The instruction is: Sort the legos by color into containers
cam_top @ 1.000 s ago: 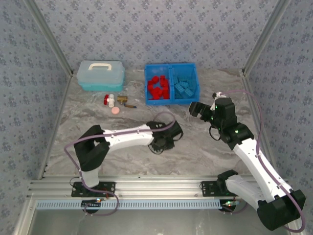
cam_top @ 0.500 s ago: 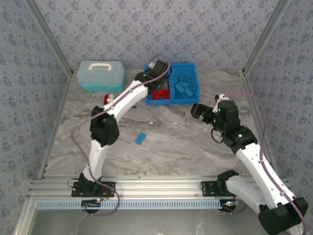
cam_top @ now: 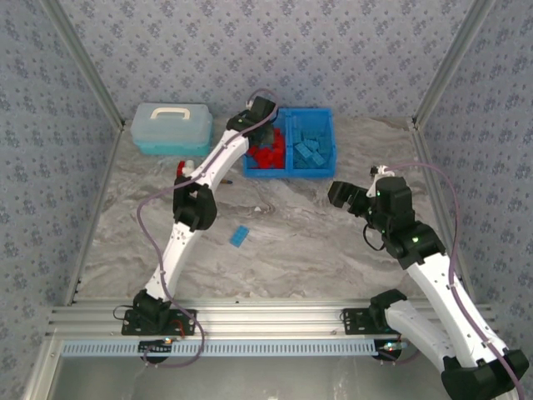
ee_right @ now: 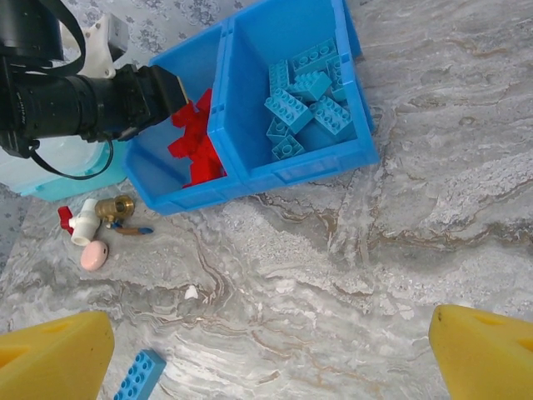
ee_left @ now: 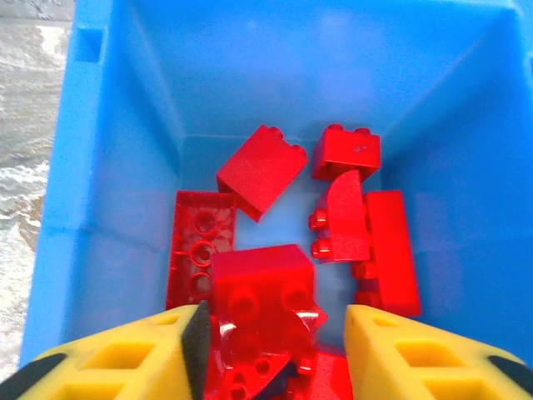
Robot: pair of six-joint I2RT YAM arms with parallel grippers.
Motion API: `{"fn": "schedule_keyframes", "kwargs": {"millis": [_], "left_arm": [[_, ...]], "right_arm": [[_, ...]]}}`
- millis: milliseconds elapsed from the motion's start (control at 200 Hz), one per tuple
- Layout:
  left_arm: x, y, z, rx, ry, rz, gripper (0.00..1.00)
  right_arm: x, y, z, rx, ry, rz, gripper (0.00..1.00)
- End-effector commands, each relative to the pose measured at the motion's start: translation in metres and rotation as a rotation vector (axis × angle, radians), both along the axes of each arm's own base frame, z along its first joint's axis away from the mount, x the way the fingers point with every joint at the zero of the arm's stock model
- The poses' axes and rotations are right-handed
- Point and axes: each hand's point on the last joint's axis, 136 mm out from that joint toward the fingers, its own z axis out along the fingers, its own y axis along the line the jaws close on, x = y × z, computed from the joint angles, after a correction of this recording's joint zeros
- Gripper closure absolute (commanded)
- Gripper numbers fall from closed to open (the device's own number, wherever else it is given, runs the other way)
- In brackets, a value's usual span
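Bricks lie mostly sorted in the blue bin (cam_top: pixel 291 173): red legos (cam_top: pixel 268 156) are heaped in its left compartment (ee_left: pixel 125 167) and blue legos (ee_right: pixel 304 104) in its right compartment (ee_right: pixel 254 100). One loose blue lego (cam_top: pixel 240 236) lies flat on the table (cam_top: pixel 316 250), well in front of the bin and toward its left side, apart from both arms.

Left gripper (ee_left: pixel 273 321) hangs over the bin's left compartment, pointing down into the red heap. Its yellow fingers (ee_left: pixel 158 350) stand parted, with a red brick (ee_left: pixel 260 287) between them on top of the pile. The brick sits close to the left finger, and I cannot tell whether the two touch. A clear gap shows on the right finger's side (so the brick is not pinched).

Right gripper (ee_right: pixel 271 354) hovers in front of the bin's right end, near it but not over it. Its fingers (ee_right: pixel 50 358) are spread wide, with bare table between them.

Beyond the bin's left end stands a pale-blue case (cam_top: pixel 171 127) with a white handle. To the left of the bin's front left corner, a red-and-white bottle (ee_right: pixel 79 223), a brass fitting (ee_right: pixel 117 208) and a pink disc (ee_right: pixel 93 257) lie close together on the table.
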Motion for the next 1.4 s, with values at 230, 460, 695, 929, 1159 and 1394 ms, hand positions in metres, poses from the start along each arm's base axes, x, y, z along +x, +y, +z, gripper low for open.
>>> {"fn": "schedule_keyframes", "kwargs": {"millis": [230, 460, 695, 929, 1159, 1394], "left_arm": [[-0.061, -0.006, 0.182, -0.180, -0.188, -0.108, 0.45], [-0.155, 0.046, 0.257, -0.202, -0.332, -0.163, 0.34], [-0.249, 0.134, 0.203, -0.063, -0.317, -0.097, 0.16], [-0.326, 0.214, 0.129, 0.009, -0.229, 0.076, 0.01], [-0.348, 0.239, 0.105, 0.004, -0.237, 0.142, 0.01], [-0.340, 0.239, 0.099, 0.049, -0.213, 0.150, 0.01]], "right_arm": [[0.004, 0.018, -0.011, -0.016, 0.026, 0.062, 0.00], [0.008, 0.086, -0.029, -0.137, 0.047, 0.264, 0.00], [-0.003, 0.197, -0.079, -0.296, 0.117, 0.580, 0.00], [-0.032, 0.282, -0.138, -0.559, 0.114, 0.941, 0.00], [-0.014, 0.307, -0.177, -0.694, 0.136, 1.017, 0.00], [-0.008, 0.311, -0.219, -0.779, 0.208, 1.061, 0.00]]}}
